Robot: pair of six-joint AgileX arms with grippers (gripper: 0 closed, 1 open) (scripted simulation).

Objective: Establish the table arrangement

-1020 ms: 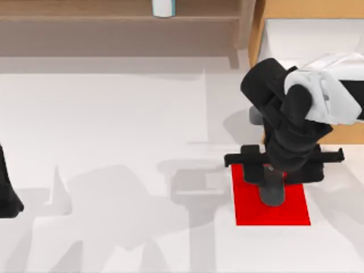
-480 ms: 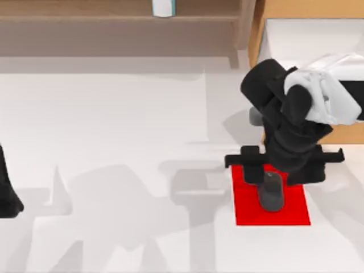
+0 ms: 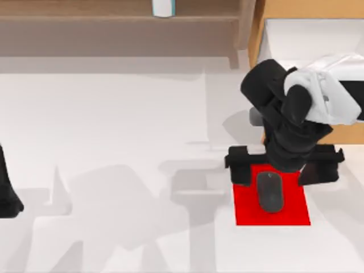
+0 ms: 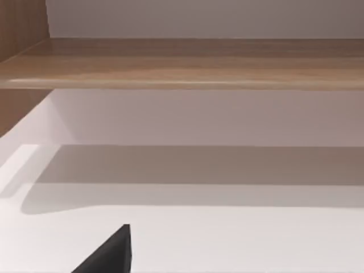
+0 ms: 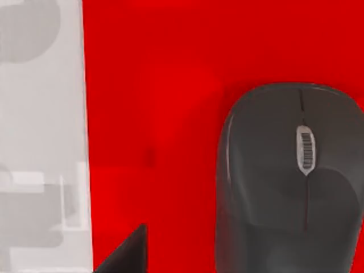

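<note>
The white table spans the top view. A red mat lies on it at the right, and a dark grey mouse rests flat on the mat. My right gripper hovers just above the mouse's far end, open, its fingers spread wide to either side. The right wrist view looks straight down on the mouse, the mat and a strip of table. My left arm is parked at the table's left edge.
A light wooden shelf unit runs along the back, with a white and blue container on it. Its open drawer sits at the back right behind my right arm. The left wrist view faces the shelf.
The mouse went from standing on end in the right gripper to lying flat on the red mat. The right gripper's fingers spread apart and let it go. The left arm stayed still.
</note>
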